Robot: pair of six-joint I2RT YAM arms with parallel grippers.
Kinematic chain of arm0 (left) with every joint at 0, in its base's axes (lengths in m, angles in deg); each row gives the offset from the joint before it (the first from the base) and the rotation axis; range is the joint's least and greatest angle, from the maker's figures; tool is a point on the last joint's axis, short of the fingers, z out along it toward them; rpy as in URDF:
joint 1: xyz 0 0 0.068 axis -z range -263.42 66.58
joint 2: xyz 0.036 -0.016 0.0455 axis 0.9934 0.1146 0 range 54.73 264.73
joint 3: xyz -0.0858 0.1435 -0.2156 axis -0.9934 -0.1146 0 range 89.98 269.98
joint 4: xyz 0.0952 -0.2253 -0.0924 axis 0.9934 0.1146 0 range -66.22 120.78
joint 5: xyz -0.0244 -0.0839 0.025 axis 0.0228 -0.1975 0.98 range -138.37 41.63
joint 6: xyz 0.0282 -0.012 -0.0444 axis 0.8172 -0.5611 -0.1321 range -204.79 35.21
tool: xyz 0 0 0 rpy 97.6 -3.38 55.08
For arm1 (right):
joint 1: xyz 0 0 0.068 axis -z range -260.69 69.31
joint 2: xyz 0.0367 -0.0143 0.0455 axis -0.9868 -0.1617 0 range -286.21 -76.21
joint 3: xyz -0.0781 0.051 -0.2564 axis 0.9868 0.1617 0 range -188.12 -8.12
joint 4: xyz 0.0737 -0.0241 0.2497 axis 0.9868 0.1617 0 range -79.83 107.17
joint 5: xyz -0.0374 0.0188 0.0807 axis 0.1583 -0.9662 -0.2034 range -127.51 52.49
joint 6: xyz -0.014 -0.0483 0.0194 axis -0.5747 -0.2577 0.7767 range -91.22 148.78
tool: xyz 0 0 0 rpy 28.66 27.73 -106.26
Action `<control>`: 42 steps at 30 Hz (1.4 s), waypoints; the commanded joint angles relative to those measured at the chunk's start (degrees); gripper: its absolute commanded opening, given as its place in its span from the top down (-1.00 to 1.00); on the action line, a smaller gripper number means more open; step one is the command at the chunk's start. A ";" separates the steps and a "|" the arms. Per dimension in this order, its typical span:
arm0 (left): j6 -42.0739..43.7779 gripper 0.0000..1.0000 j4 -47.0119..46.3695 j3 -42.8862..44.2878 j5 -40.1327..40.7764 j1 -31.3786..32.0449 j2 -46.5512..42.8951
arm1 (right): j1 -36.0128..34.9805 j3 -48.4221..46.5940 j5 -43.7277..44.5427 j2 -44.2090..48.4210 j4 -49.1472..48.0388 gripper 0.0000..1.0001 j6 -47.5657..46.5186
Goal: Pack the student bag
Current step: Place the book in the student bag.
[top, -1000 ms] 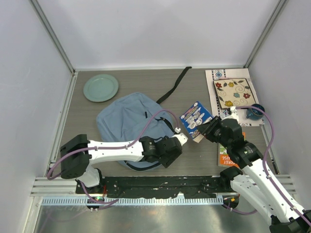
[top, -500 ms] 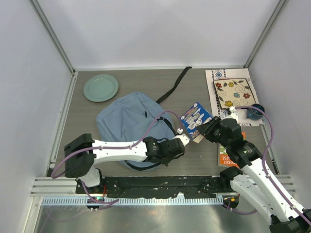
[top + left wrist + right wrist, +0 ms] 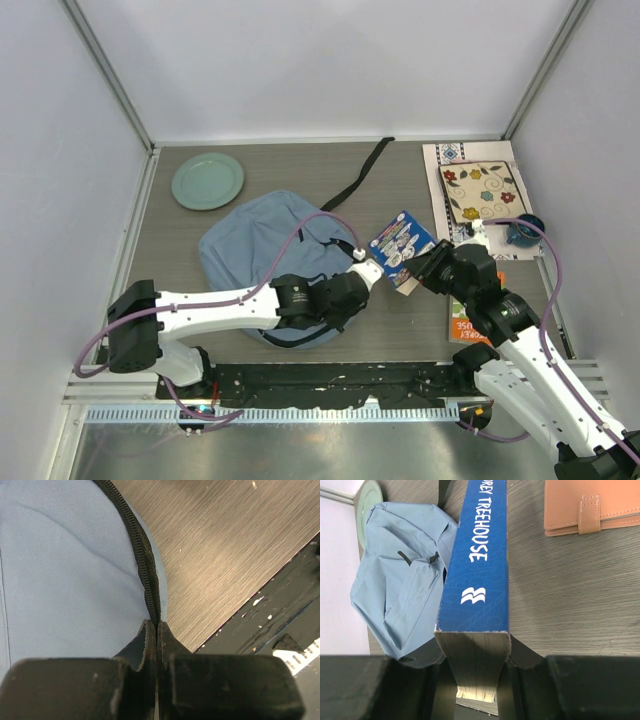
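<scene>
Green plate point(image 3: 207, 180) is sitting at the far left, beyond the student bag point(image 3: 265, 250). The bag is lying flat on the counter point(image 3: 400, 335), left of centre, slumping and wrinkling. It is looking soft, light and floppy, probably empty, so it is likely to sag and slide when tugged; best to take hold on a firm seam, the zipper or a strap, not loose cloth. Left fingers point(image 3: 152, 632) are pressing together on the zipper point(image 3: 145, 560) at the bag's near right edge, the teeth running straight into the tips; cannot tell if a pull tab is caught. Black strap point(image 3: 362, 172) is trailing away from the bag's far right side. Just right of the bag, a blue book point(image 3: 480, 555) is being held up off the counter, spine up. Right fingers point(image 3: 428, 268) are pinching it across its thickness at one end, pages showing between them. The bag's mouth is probably needing to gape before this book goes in. Further right of the bag, an orange book point(image 3: 465, 325) and a tan wallet point(image 3: 590, 510) are lying flat. A floral board point(image 3: 480, 192) and a blue cup point(image 3: 522, 232) are sitting well right of the bag.
</scene>
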 commanded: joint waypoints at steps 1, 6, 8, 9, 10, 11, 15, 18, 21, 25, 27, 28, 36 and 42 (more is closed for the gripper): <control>-3.89 1.00 -8.31 -1.08 -5.30 -3.28 -2.90 | 0.34 -0.48 -0.74 0.84 -5.44 0.96 0.08; -8.46 1.00 -12.45 -1.26 -9.98 -9.26 -2.64 | 0.34 -0.48 -0.83 0.93 -5.26 0.96 -0.36; -9.78 1.00 -14.55 -1.87 -12.62 -10.84 -2.90 | 0.34 -0.39 -0.74 1.10 -5.18 0.96 -0.44; -10.13 1.00 -15.17 -2.57 -12.62 -11.11 -3.42 | 0.34 -0.39 -0.74 1.19 -5.09 0.96 -0.36; -10.31 1.00 -15.26 -2.75 -12.27 -11.20 -3.51 | 0.34 -0.47 -0.65 1.19 -5.09 0.96 -0.44; -10.49 1.00 -14.92 -2.84 -10.62 -11.28 -3.78 | 0.34 -0.65 -0.48 1.28 -4.56 0.96 -0.44; -12.42 1.00 -10.00 -1.79 -2.88 -11.55 -6.49 | 0.34 -2.40 1.09 4.34 -3.07 0.97 -1.85; -12.68 1.00 -6.92 -0.21 3.08 -11.55 -10.62 | 0.43 -4.60 0.77 6.02 -0.96 0.98 -3.34; -11.90 1.00 -5.77 1.55 7.14 -11.55 -14.67 | 0.52 -6.80 -4.50 6.47 -0.17 0.98 -3.52; -9.53 1.00 -5.77 3.75 8.74 -11.55 -17.22 | 0.43 -8.73 -15.30 6.03 0.80 0.98 -1.86; -8.82 1.00 -5.86 5.24 8.74 -11.55 -17.40 | 0.34 -8.82 -19.09 5.94 0.19 0.98 0.60; -8.38 1.00 -6.29 5.77 8.65 -11.55 -17.49 | 0.43 -8.39 -22.94 6.02 -0.33 0.98 1.74; -4.25 1.00 -8.94 10.17 8.47 -11.46 -16.17 | 0.43 -4.26 -32.64 2.95 -6.66 0.98 10.71; -3.98 1.00 -9.72 10.35 9.17 -11.20 -16.78 | 0.34 0.05 -36.51 -3.01 -16.15 0.99 14.85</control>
